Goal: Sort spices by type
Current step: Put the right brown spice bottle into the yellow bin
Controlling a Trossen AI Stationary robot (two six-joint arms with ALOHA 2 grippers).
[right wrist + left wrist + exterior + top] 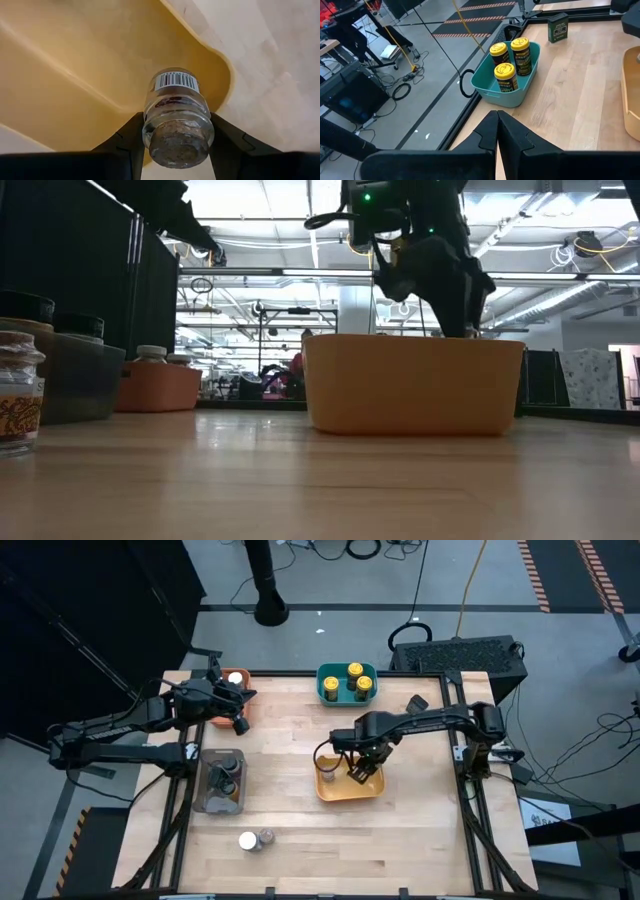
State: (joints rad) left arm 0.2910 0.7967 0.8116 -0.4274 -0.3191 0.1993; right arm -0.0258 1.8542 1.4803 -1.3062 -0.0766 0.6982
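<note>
High view first: we see the right arm stretched from the table's right edge toward the middle, its wrist bent down so that the right gripper [358, 769] dips into the yellow bin [349, 790]. Through the right wrist camera we find its two fingers clamped on a small glass spice jar [177, 116] with a grey lid, barcode showing, held over the bin's inner wall near a corner. We see the left arm folded along the table's left side, the left gripper [238, 705] poised over the orange bin [246, 718], where a white-lidded jar [235, 679] sits; its fingers [512, 135] are pressed together on nothing. Three yellow-lidded jars [354, 681] stand in the teal bin [328, 690], dark-lidded jars [227, 773] in the grey bin [207, 802], and two more jars [256, 840] stand loose near the table's front edge.
</note>
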